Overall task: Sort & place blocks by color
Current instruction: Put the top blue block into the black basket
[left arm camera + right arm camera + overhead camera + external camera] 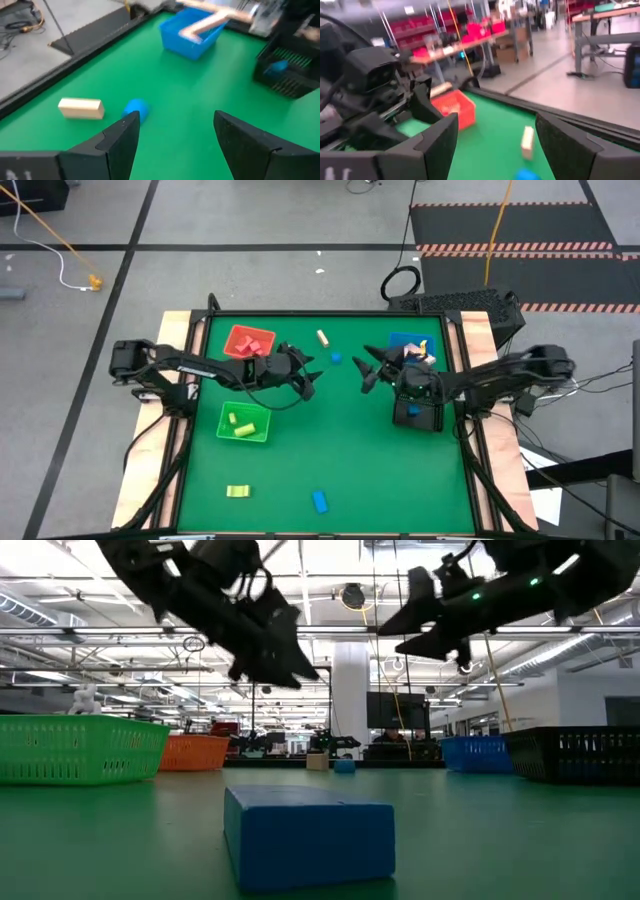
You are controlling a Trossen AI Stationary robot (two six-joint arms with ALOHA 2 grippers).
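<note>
A: How far along are you?
B: Partway. Loose blocks remain: tan (323,337), blue (336,358), yellow (237,491), blue (319,501). Your left gripper (308,383) and right gripper (368,375) hover spread, empty

Loose blocks on green table (340,450) between trays

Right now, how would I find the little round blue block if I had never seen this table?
Start at the red tray on the far side of the green table. Look along that far side toward the blue tray; about midway lie two loose pieces, apart. The tan block is a pale bar; the round blue block beside it is small and rounded.
</note>
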